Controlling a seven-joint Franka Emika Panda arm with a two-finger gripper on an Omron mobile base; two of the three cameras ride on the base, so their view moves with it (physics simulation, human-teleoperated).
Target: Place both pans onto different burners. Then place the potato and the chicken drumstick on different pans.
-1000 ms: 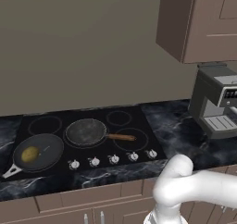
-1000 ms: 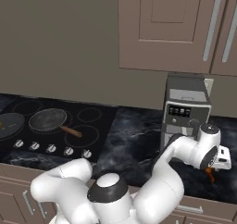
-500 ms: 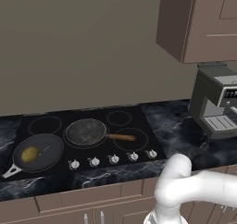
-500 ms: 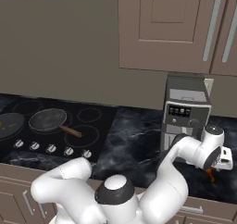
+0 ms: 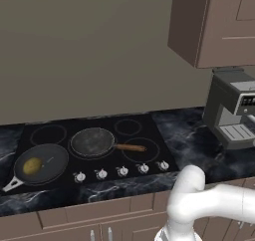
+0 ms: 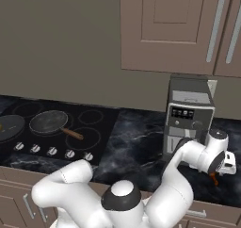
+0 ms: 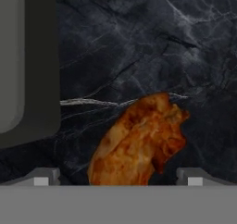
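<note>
- The black marble counter (image 6: 141, 142) is long, and the black cooktop (image 5: 149, 130) sits in it on the left.
- The white arm (image 6: 188, 151) bends far out to the right side, in front of the grey coffee machine (image 6: 190, 114). Its hand tips down at the counter there.
- Since a second ago the hand has slid a little more to the right and a bit lower. Nothing else has moved.
- The black pan (image 5: 42, 164) with the short handle sits on the front left burner (image 5: 60, 178).
- The grey pan (image 5: 93, 142) with the long wooden handle sits on the burner just beside it, near the middle of the cooktop.
- The gripper (image 7: 118, 177) is wide open and holds nothing. Its two fingertips (image 7: 44, 177) stand apart, one on each side of the chicken drumstick (image 7: 139, 142).
- The chicken drumstick lies on the counter right under the hand, just beside the coffee machine's base and well apart from the pans.
- The potato (image 5: 32, 165) lies inside the black pan.
</note>
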